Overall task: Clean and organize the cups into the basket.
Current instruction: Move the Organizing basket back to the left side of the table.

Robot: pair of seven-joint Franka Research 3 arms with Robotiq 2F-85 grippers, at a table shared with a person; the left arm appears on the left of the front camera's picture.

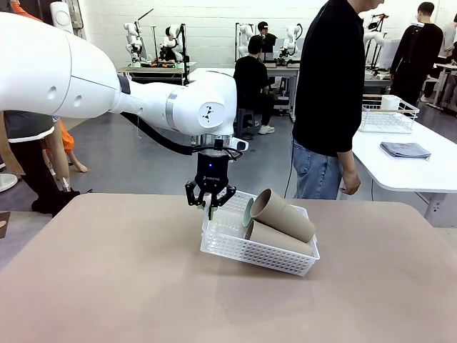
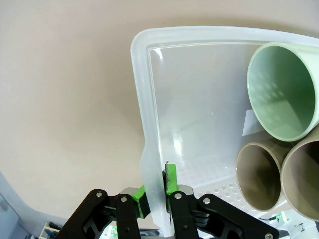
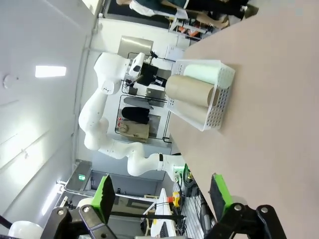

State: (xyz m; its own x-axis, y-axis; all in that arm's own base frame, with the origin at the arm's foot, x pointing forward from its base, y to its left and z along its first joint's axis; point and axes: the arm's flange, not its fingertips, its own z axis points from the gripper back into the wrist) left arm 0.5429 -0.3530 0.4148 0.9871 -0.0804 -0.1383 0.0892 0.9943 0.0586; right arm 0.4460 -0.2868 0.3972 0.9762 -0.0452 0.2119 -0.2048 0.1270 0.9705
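Left arm lifted one end of the basket off the table, cups lying inside.

The tan table (image 1: 107,279) spread beneath the left gripper (image 1: 211,202), whose green pads (image 2: 171,178) were pinched on the rim of the white basket (image 1: 235,246), tilting it; the far end rested on the table. Just beyond the fingers, inside the basket, lay two tan-brown cups (image 1: 282,214) stacked beside a mint green cup (image 2: 281,89). The right gripper (image 3: 162,194) stood spread wide, holding nothing, well apart from the basket. "ROBOTIQ" lettering on the left gripper was barely legible.
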